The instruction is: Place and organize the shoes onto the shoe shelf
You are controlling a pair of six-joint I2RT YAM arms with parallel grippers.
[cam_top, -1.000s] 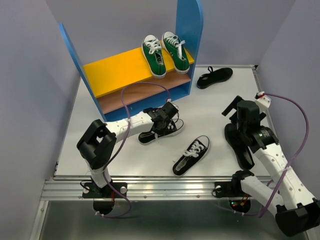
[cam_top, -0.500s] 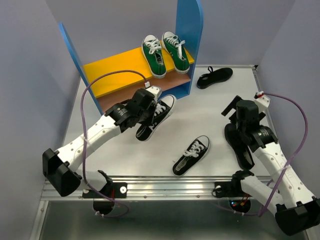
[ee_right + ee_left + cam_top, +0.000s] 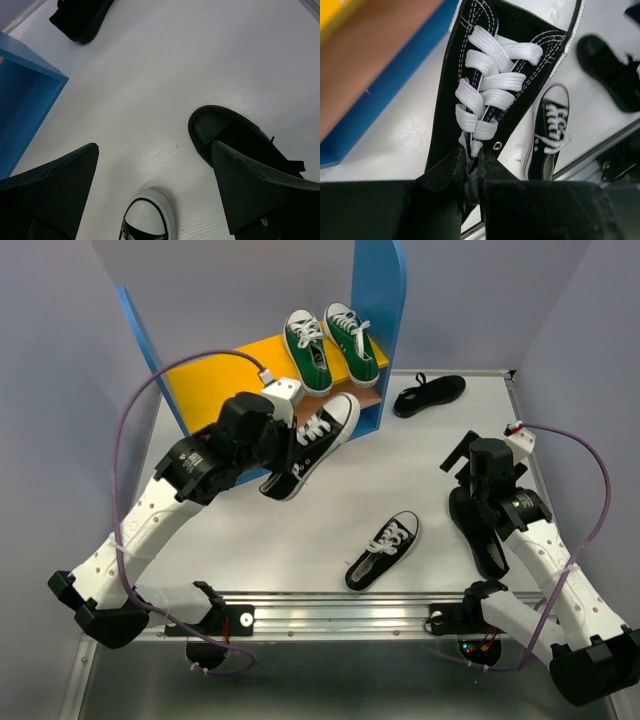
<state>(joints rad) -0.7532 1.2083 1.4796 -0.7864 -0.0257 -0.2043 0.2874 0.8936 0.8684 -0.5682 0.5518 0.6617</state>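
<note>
1. Left claw (image 3: 472, 172): the jaws are nearly together, clamped on the tongue end of a black sneaker (image 3: 312, 443), just below its white laces. The sneaker is tilted in the centre of the top view, toe towards the front edge of the shelf's lower tier.
2. Right claw (image 3: 154, 150): the jaws are spread wide and hold nothing. It hangs over the desk (image 3: 420, 460), right of centre.
3. Shoe shelf (image 3: 380, 300), upper centre: two green sneakers (image 3: 308, 350) (image 3: 352, 343) stand side by side at the right end of the yellow upper board. The left arm hides most of the lower board.
4. On the desk:
   - a second black sneaker (image 3: 383, 550), lower centre;
   - one all-black shoe (image 3: 430, 395) just right of the shelf;
   - another all-black shoe (image 3: 235, 135) beside the right claw's finger.
</note>
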